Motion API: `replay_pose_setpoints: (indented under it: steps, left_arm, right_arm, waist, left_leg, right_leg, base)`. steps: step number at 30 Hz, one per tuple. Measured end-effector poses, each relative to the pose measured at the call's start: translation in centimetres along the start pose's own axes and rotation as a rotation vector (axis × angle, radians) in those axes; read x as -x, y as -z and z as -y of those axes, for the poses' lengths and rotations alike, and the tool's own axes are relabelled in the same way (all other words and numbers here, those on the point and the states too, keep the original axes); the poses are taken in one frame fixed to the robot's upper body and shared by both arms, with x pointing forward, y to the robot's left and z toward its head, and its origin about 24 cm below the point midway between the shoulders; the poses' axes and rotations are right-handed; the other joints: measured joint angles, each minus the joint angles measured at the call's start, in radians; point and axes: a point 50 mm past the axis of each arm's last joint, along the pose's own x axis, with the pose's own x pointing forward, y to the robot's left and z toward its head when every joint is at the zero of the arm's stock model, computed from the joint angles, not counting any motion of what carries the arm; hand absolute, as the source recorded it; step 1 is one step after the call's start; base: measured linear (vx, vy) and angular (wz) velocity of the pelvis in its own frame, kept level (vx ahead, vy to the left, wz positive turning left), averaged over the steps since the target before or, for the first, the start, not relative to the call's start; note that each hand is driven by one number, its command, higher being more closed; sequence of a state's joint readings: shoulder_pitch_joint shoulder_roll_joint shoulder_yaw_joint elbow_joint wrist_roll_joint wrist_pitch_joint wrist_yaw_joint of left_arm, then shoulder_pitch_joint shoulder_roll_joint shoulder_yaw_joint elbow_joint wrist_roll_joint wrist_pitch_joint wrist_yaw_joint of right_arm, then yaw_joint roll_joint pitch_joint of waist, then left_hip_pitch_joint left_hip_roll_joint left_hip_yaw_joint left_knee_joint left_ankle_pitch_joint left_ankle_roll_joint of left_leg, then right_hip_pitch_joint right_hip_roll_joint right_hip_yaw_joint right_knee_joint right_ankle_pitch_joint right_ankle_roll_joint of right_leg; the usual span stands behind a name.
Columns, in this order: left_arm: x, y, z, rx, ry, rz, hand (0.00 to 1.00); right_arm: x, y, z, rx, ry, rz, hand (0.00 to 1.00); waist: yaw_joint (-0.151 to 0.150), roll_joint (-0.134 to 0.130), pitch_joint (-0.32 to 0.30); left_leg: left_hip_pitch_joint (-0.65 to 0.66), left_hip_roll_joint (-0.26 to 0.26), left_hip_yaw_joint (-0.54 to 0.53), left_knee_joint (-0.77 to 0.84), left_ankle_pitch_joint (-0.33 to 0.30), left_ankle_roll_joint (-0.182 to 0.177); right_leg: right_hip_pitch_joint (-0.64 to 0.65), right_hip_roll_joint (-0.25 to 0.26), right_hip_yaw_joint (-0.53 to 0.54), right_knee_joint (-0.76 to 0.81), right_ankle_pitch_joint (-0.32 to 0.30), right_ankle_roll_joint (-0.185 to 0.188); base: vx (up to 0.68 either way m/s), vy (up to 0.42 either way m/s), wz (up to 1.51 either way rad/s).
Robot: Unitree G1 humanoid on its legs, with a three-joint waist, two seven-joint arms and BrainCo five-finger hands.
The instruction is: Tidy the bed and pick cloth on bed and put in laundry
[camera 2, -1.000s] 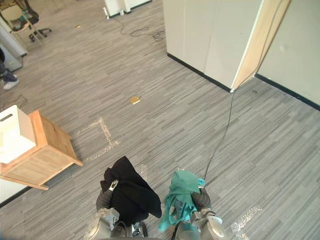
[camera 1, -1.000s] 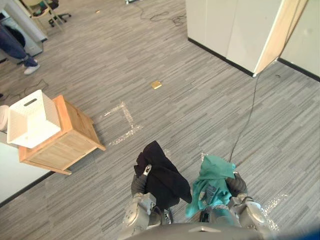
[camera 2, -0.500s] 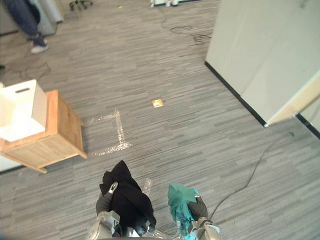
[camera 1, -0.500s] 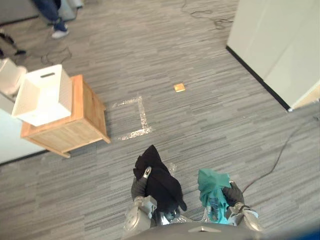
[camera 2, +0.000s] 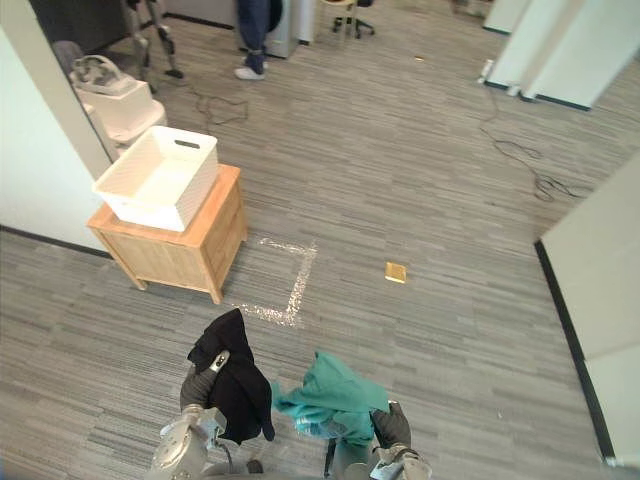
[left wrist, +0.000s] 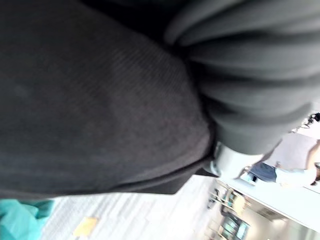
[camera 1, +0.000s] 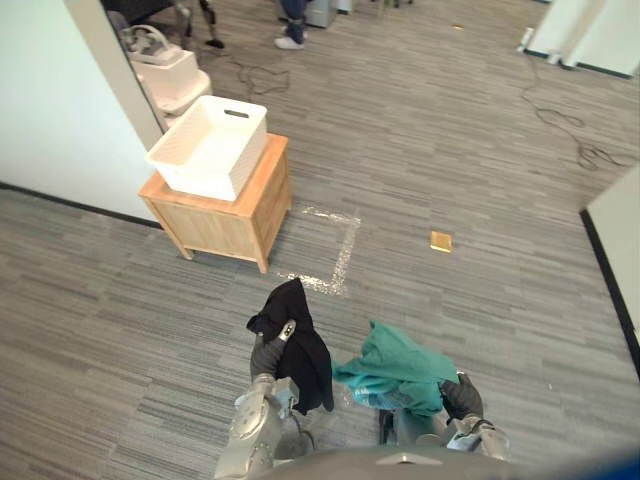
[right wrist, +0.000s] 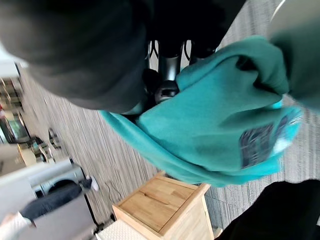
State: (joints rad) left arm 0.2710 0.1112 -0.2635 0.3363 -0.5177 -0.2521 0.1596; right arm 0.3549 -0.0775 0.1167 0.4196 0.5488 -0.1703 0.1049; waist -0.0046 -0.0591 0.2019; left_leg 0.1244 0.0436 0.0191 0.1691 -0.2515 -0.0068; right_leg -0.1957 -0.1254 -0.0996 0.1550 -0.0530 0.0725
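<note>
The left hand [camera 1: 265, 358] clamps the black cloth [camera 1: 306, 362] and the right hand [camera 1: 462, 396] pinches the teal cloth [camera 1: 396, 366], probably bound for the basket [camera 1: 203, 181] ahead.

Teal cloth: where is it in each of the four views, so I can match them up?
Left eye view: teal cloth low, just right of centre, beside the black cloth.
Right eye view: low centre, again right of the black cloth.
Left wrist view: a small patch past the black cloth.
Right wrist view: close up, wooden table beyond it.
Shared landmark: the black cloth.
</note>
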Motion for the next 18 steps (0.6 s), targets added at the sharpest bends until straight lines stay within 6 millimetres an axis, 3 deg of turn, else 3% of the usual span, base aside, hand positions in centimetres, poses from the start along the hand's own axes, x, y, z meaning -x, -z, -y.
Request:
replay_pose_setpoints:
  steps: [1,2,3,5,7,9,10,11,12,13,14,15,18]
  left_arm:
    - [0.1,0.2,0.0,-0.002,0.002,-0.006,1.0]
    - [0.1,0.4,0.3,-0.005,0.012,-0.018,1.0]
    - [0.5,0.8,1.0,-0.007,0.04,-0.025,1.0]
    - [0.5,1.0,1.6,-0.01,0.067,-0.025,1.0]
    - [0.5,0.8,1.6,-0.004,0.061,-0.014,1.0]
    - [0.6,0.8,1.4,-0.001,0.049,-0.011,1.0]
    - [0.6,0.8,1.2,0.016,0.041,-0.013,1.0]
    - [0.6,0.8,1.0,0.057,0.039,-0.012,1.0]
    - [0.7,0.9,0.8,0.066,0.036,-0.014,1.0]
    - [0.9,1.0,0.4,0.078,0.026,-0.018,1.0]
    - [0.9,0.9,0.2,0.086,0.033,-0.015,1.0]
    - [0.9,0.9,0.2,0.089,0.035,-0.012,1.0]
    - [1.0,0.2,0.2,0.128,0.031,0.022,1.0]
  right_arm:
    - [0.0,0.0,0.1,0.0,0.003,0.0,1.0]
    - [-0.4,-0.7,0.3,-0.005,0.014,0.025,1.0]
    - [-0.8,-1.6,0.5,-0.023,0.022,0.062,1.0]
    - [-0.8,-2.2,1.1,-0.036,0.044,0.086,1.0]
    - [-0.8,-2.3,1.1,-0.052,0.045,0.093,1.0]
    - [-0.9,-2.4,1.0,-0.055,0.039,0.094,1.0]
    - [-0.9,-2.1,1.0,-0.051,0.037,0.084,1.0]
    - [-0.7,-2.0,1.2,-0.047,0.04,0.077,1.0]
    - [-0.6,-1.8,1.2,-0.044,0.041,0.071,1.0]
    - [-0.6,-1.6,0.9,-0.044,0.031,0.064,1.0]
    - [-0.6,-1.6,1.1,-0.037,0.036,0.061,1.0]
    - [-0.6,-1.7,1.2,-0.035,0.038,0.062,1.0]
    - [-0.6,-1.9,1.3,-0.023,0.02,0.067,1.0]
  waist:
    - [-0.003,0.001,0.002]
    - [-0.003,0.024,0.011]
    - [-0.008,0.059,0.031]
    - [-0.031,0.08,0.043]
    - [-0.032,0.078,0.042]
    - [-0.031,0.081,0.044]
    - [-0.032,0.087,0.046]
    - [-0.034,0.114,0.052]
    - [-0.031,0.121,0.053]
    - [-0.018,0.119,0.054]
    - [-0.017,0.118,0.055]
    - [-0.017,0.118,0.055]
    - [-0.003,0.11,0.057]
  left_leg:
    - [0.0,0.005,-0.003,0.016,-0.015,-0.007]
    - [0.01,0.04,0.007,0.04,-0.045,-0.036]
    - [0.021,0.074,0.062,0.042,-0.033,-0.059]
    - [0.051,0.099,0.125,0.021,0.003,-0.081]
    - [0.057,0.108,0.148,0.041,0.028,-0.093]
    - [0.007,0.127,0.167,0.204,0.038,-0.098]
    - [-0.058,0.158,0.167,0.379,0.073,-0.098]
    - [-0.139,0.222,0.168,0.586,0.168,-0.082]
    - [-0.164,0.245,0.169,0.655,0.216,-0.079]
    - [-0.198,0.267,0.171,0.735,0.211,-0.058]
    - [-0.236,0.264,0.198,0.772,0.139,-0.035]
    - [-0.248,0.257,0.202,0.767,0.12,-0.035]
    - [-0.274,0.175,0.233,0.582,0.056,-0.036]
  right_leg:
    - [0.005,0.0,-0.002,0.002,0.051,0.003]
    - [0.005,0.023,-0.025,0.038,0.09,-0.033]
    - [-0.012,0.038,-0.044,0.102,0.049,-0.062]
    - [-0.008,0.043,-0.071,0.16,-0.007,-0.085]
    - [-0.002,0.047,-0.076,0.186,-0.052,-0.097]
    - [0.02,0.056,-0.077,0.195,-0.103,-0.104]
    - [0.055,0.067,-0.082,0.178,-0.117,-0.114]
    - [0.125,0.1,-0.084,0.122,-0.12,-0.12]
    - [0.152,0.111,-0.082,0.1,-0.12,-0.125]
    - [0.187,0.116,-0.075,0.08,-0.122,-0.139]
    - [0.225,0.111,-0.05,0.059,-0.131,-0.152]
    - [0.237,0.108,-0.047,0.05,-0.132,-0.152]
    - [0.282,0.075,0.011,0.017,-0.147,-0.151]
  base:
    - [0.38,-0.42,0.2]
    - [0.45,-0.445,0.12]
    - [0.3,-0.267,0.13]
    - [0.3,-0.211,0.3]
    - [0.27,-0.205,0.11]
    - [0.22,-0.225,-0.07]
    - [0.19,-0.197,-0.06]
    - [0.21,-0.165,-0.13]
    - [0.26,-0.087,-0.31]
    - [0.33,-0.062,-0.43]
    - [0.28,-0.053,-0.4]
    - [0.28,-0.061,-0.39]
    - [0.34,0.031,-0.53]
